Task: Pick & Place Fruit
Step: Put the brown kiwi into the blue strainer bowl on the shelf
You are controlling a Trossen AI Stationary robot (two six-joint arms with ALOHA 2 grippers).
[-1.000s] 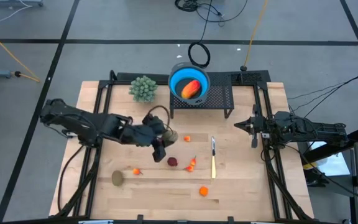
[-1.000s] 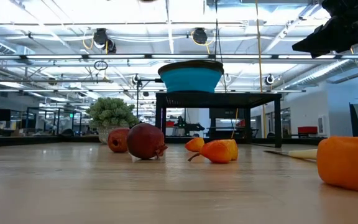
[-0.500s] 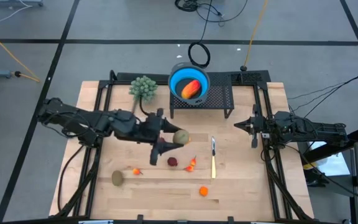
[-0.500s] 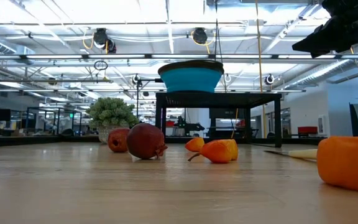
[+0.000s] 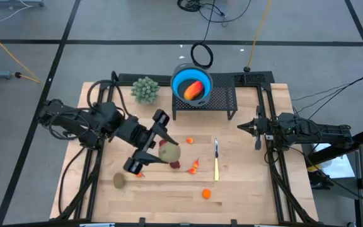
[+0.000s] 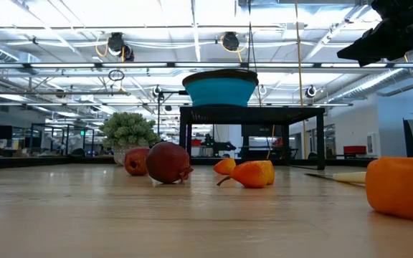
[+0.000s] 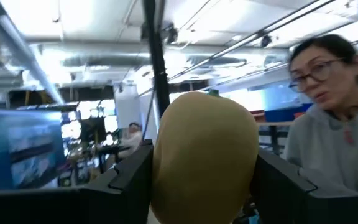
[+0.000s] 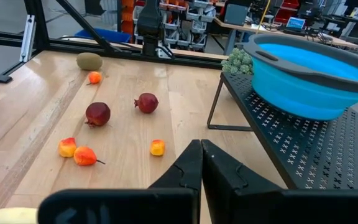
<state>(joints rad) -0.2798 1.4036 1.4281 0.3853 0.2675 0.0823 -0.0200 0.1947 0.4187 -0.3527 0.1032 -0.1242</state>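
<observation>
My left gripper [image 5: 167, 151] is raised high over the middle of the table, shut on a brownish-green oval fruit [image 5: 169, 152]; in the left wrist view the fruit [image 7: 204, 158] fills the gap between the fingers. An orange-red fruit [image 5: 194, 89] lies in the blue bowl [image 5: 180, 77] on the black rack [image 5: 222, 101]. Dark red fruits [image 8: 97, 113] and small orange ones [image 5: 206, 193] lie on the wood. A second brownish-green oval [image 5: 118, 181] lies near the left front. My right gripper [image 5: 258, 135] waits shut at the table's right side. My left gripper pinches the oval fruit by its two opposite sides [image 7: 163, 168], one finger [image 7: 126, 183] on each flank. The fingers come about level, tipped slightly upward, pointing toward the table's right. The fruit is lifted clear, well above the table.
A pale green bushy plant [image 5: 145, 89] stands at the far left beside the rack. A thin knife [image 5: 216, 161] lies right of the middle. A person [image 7: 331, 130] shows beyond the table in the left wrist view.
My left gripper has risen from the table with the brownish-green fruit, tipping from pointing down to about level and rolling as it went. The fruit has come up clear of the wood and stays between the fingers.
</observation>
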